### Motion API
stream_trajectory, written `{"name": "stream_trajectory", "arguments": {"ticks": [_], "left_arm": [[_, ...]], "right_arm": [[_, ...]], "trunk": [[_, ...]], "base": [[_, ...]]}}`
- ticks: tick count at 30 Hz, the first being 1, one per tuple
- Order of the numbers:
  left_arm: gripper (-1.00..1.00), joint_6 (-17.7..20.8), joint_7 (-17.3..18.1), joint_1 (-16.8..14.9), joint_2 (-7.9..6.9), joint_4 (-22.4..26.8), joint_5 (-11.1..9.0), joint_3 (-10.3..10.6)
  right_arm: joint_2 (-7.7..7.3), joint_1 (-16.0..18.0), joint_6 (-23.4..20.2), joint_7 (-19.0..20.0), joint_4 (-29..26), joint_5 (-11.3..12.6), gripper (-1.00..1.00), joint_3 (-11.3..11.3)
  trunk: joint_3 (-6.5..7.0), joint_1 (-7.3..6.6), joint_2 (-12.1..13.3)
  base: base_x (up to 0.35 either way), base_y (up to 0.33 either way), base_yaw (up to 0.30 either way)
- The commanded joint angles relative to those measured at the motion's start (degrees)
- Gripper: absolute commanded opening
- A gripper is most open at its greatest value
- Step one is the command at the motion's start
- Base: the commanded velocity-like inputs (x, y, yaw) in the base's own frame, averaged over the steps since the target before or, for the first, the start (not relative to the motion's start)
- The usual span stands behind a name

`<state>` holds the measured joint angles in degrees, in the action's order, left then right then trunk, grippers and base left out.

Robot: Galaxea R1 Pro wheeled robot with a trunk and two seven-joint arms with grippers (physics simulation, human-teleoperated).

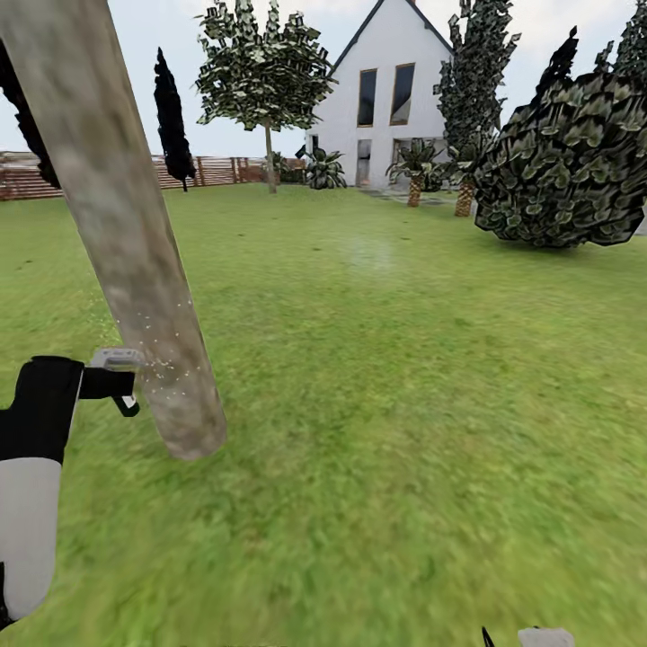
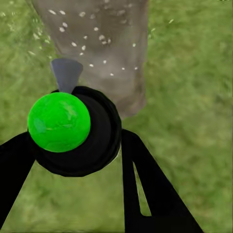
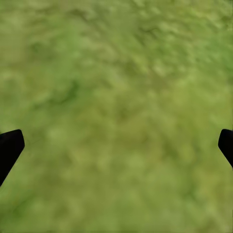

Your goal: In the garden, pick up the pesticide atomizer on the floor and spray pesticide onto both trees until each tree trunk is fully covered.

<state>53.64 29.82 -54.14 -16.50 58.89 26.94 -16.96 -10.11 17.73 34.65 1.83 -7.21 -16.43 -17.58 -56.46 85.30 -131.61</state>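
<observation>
Spraying step's on: left gripper (image 2: 80, 145) jaws clamp the atomizer (image 2: 73, 128), droplets speckle the trunk (image 1: 144, 270), right gripper (image 3: 116, 145) jaws wide and empty; next, I'd sweep higher

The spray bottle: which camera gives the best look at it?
The left wrist view: the spray bottle sits large between the left gripper's fingers, green spot up, nozzle toward the speckled tree trunk. The head view shows it small beside the trunk. The right wrist view looks at grass.
</observation>
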Motion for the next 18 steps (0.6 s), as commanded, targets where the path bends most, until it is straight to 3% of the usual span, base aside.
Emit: {"name": "stream_trajectory", "arguments": {"ticks": [1,4,6,8,10,12,14,18], "left_arm": [[-1.0,0.14,0.1,0.0,-1.52,0.01,-0.63,-0.36],[-1.0,0.14,0.0,-0.04,-1.54,0.13,-0.67,-0.13],[-1.0,0.62,0.06,-1.26,0.45,3.72,-0.64,0.09],[-1.0,3.14,0.1,-3.52,0.82,5.23,-0.7,0.16],[-1.0,3.95,0.21,-5.97,0.08,5.34,-0.68,-0.12],[-1.0,4.17,1.22,-6.08,-2.86,5.51,-0.67,-0.12],[-1.0,3.98,2.76,-5.81,-3.47,5.95,-0.44,0.29],[-1.0,3.98,3.15,-4.96,-3.33,5.72,-0.42,0.26]], "right_arm": [[0.0,0.0,0.0,0.01,0.0,0.0,1.0,0.0],[0.0,-0.01,0.02,0.0,0.0,0.0,1.0,-0.05],[0.0,0.0,-0.02,0.01,0.0,0.0,1.0,-0.07],[-0.03,0.01,-0.02,0.01,0.0,0.0,1.0,-0.05],[-0.01,0.02,-0.02,0.01,0.0,0.0,1.0,-0.05],[0.0,0.02,-0.02,0.01,0.0,0.0,1.0,-0.01],[0.0,-0.03,-0.02,0.01,0.0,0.0,1.0,0.0],[0.0,-0.02,-0.01,0.01,0.0,0.0,1.0,0.0]], "trunk": [[0.0,0.0,0.0],[0.0,0.0,0.0],[0.0,0.0,0.0],[0.0,0.0,0.0],[0.0,0.0,0.0],[0.0,0.0,0.0],[0.0,0.0,0.0],[0.0,0.0,0.0]], "base": [[0.0,0.0,0.268],[0.0,0.0,0.078],[0.0,0.0,0.008],[0.0,0.0,0.002],[0.0,0.0,0.0],[0.0,0.0,0.0],[0.0,0.0,0.0],[0.0,0.0,0.085]]}}
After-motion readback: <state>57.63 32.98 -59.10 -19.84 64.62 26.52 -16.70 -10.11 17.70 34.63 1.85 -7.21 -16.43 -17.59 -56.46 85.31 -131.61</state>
